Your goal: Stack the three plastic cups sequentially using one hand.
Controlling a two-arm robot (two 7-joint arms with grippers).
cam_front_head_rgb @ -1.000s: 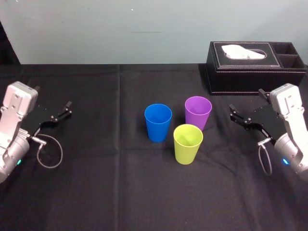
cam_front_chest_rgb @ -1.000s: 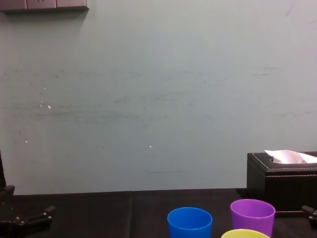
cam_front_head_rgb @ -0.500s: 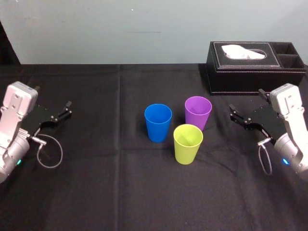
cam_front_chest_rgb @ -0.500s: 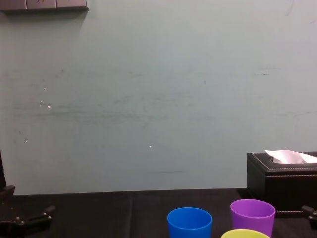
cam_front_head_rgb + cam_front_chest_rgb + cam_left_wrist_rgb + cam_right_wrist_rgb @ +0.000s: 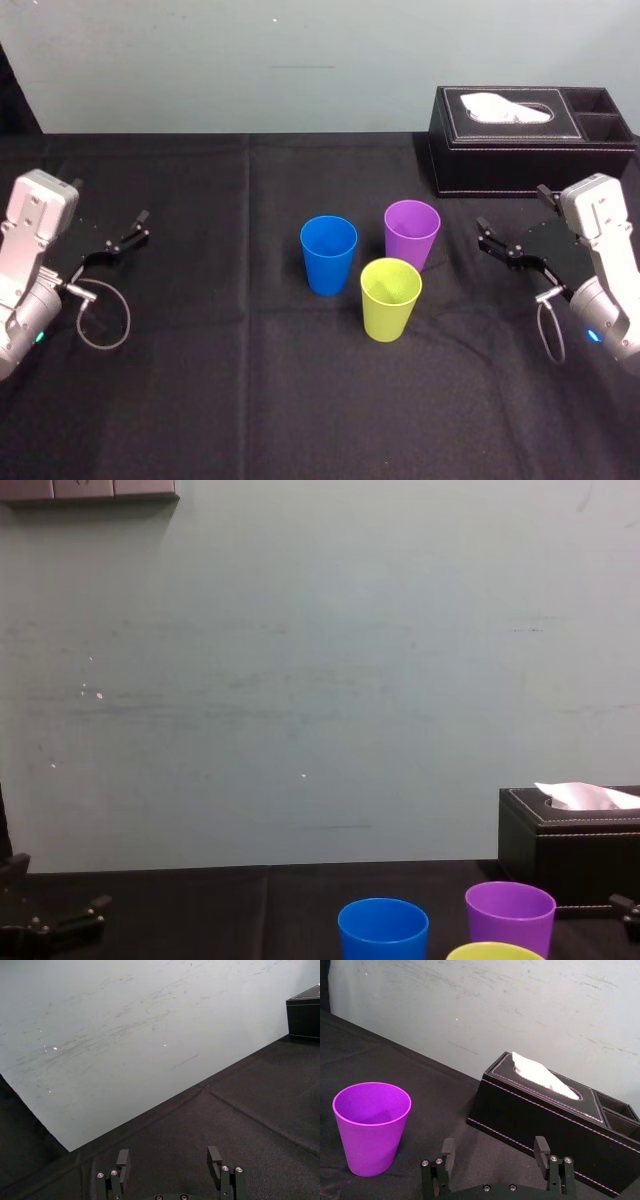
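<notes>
Blue cup [image 5: 328, 255], purple cup [image 5: 411, 233] and yellow-green cup [image 5: 390, 299] stand upright, mouths up, in a tight cluster at the centre of the head view on the black-clothed desk [image 5: 200, 390]. I read blue at left, purple at upper right and yellow-green at lower right. Blue and yellow-green are just beside each other. I cannot tell whether purple and yellow-green touch. A black stitched tissue box [image 5: 530, 140] sits at the upper right, well apart from the cups. The left pincer [image 5: 110, 205] is at the left edge and the right pincer [image 5: 512, 208] at the right edge, each pointing inward toward the cluster. The right one is near the purple cup. A grey cable [image 5: 100, 322] loops below the left pincer.

Left wrist view: I see the left pincer's jaws spread, with black cloth between them and the pale wall [image 5: 125, 1035] beyond.

Right wrist view: the right pincer's jaws are spread, with cloth between them. The purple cup stands at the lower left of the frame, apart from the jaws. The tissue box lies across the right half, white tissue rising from its slot.

Chest view: blue and purple rims show along the bottom edge, right of centre. A sliver of yellow-green rim shows below and between them, and the tissue box is at the lower right.
</notes>
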